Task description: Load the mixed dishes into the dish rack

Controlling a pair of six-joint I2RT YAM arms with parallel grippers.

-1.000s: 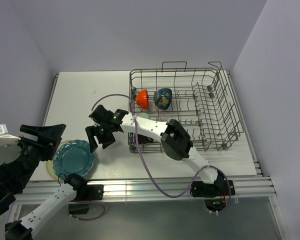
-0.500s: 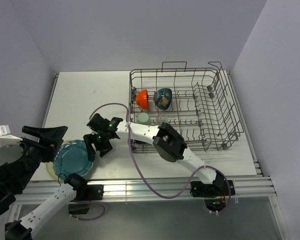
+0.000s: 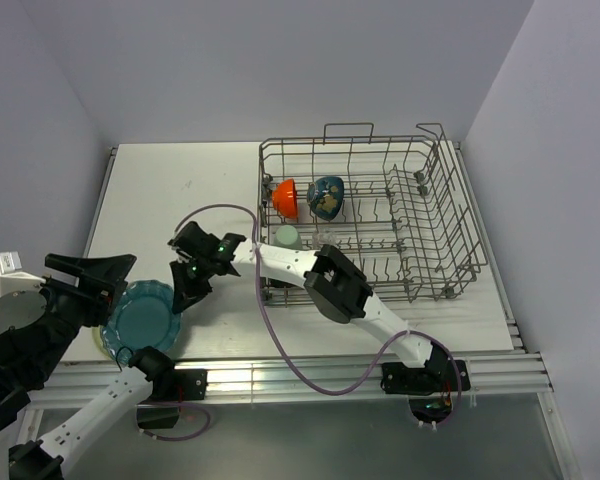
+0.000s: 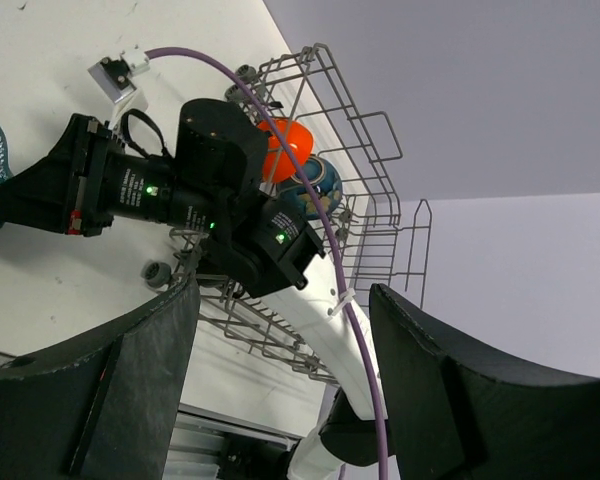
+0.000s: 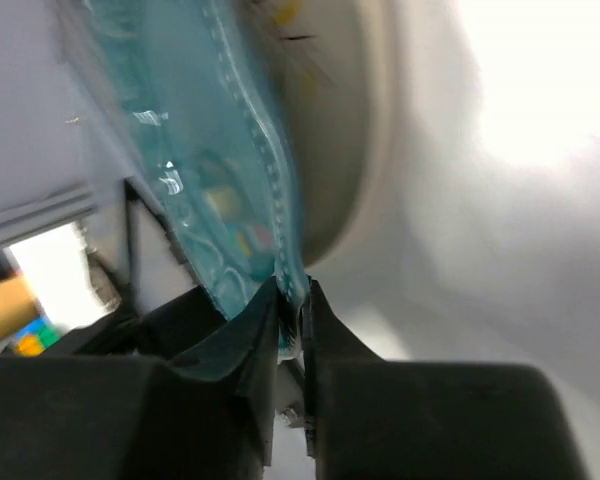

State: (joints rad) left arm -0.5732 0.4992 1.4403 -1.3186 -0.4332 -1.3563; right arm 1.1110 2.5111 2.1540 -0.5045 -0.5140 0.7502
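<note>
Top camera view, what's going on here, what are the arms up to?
The right end effector is pinched shut on the rim of the teal scalloped plate, which lies over the cream plate at the table's near left. The left end effector hangs open beside them, holding nothing. The dish rack already holds the orange bowl, the blue bowl and the pale green mug.

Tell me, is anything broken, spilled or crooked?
Nothing stands out: the orange bowl and blue bowl stand on edge in the dish rack. The right fingers pinch the teal scalloped plate by its rim.
</note>
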